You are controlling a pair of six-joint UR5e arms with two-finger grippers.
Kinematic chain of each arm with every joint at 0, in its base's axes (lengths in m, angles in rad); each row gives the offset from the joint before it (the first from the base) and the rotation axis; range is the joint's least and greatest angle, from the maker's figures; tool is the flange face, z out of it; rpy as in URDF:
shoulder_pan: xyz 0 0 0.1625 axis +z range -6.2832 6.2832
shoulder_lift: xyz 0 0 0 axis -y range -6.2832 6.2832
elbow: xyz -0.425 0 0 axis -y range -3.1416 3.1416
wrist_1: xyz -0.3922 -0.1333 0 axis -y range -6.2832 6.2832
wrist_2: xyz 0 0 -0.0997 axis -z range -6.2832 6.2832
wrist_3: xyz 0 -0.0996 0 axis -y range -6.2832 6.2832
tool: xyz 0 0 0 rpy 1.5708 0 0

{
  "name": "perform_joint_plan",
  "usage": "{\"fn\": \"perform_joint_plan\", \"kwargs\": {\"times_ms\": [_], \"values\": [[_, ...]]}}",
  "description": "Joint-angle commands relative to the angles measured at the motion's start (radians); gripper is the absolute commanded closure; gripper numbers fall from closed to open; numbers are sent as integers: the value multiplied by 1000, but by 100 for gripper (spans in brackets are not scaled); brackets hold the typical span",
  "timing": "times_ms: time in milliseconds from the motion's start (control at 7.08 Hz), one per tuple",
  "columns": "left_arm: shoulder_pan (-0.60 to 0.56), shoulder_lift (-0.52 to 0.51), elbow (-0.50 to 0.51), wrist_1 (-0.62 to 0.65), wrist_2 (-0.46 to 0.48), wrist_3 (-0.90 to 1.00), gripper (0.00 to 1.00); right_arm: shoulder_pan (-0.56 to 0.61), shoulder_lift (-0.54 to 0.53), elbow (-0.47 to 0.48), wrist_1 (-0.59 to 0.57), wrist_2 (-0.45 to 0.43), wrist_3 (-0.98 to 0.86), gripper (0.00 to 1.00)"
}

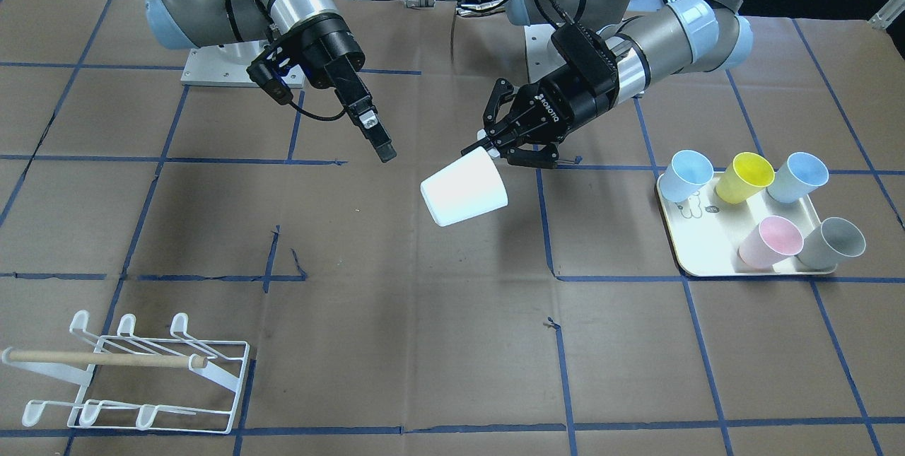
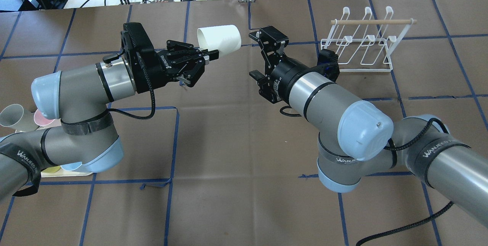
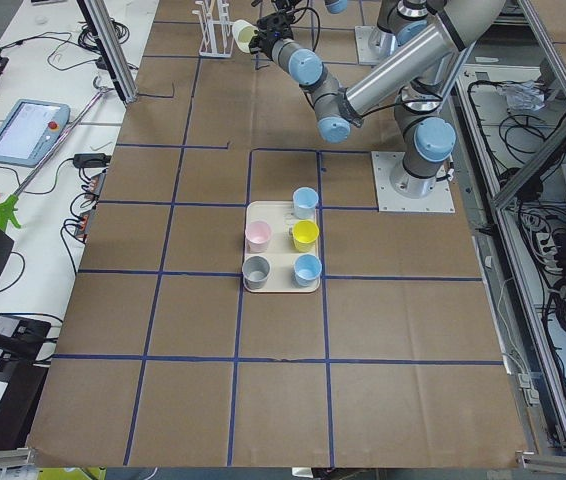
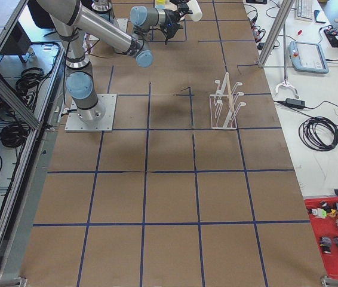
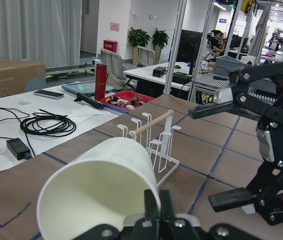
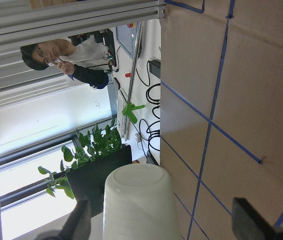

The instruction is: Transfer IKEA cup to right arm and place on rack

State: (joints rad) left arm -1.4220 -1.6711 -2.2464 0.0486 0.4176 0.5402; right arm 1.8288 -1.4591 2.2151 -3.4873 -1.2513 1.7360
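Note:
The white IKEA cup hangs on its side above the table's middle. My left gripper is shut on its rim, one finger inside and one outside. The cup's base points toward my right gripper, which is open and a short gap away, touching nothing. In the right wrist view the cup sits ahead between the spread fingers. From the left wrist, the cup fills the foreground and the right arm's gripper stands beyond it. The white wire rack with its wooden dowel holds nothing.
A cream tray on the left arm's side carries several coloured cups, among them a yellow one and a pink one. Blue tape lines cross the brown table cover. A person stands beyond the table.

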Motion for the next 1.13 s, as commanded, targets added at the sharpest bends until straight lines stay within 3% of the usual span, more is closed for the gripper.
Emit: {"fn": "perform_joint_plan", "kwargs": {"times_ms": [0, 989], "values": [[0, 1, 1, -1, 1, 0, 95, 27, 64, -64, 5, -3, 4, 0], [0, 4, 1, 0, 4, -9, 94, 55, 160, -185, 13, -3, 5, 1]]}}
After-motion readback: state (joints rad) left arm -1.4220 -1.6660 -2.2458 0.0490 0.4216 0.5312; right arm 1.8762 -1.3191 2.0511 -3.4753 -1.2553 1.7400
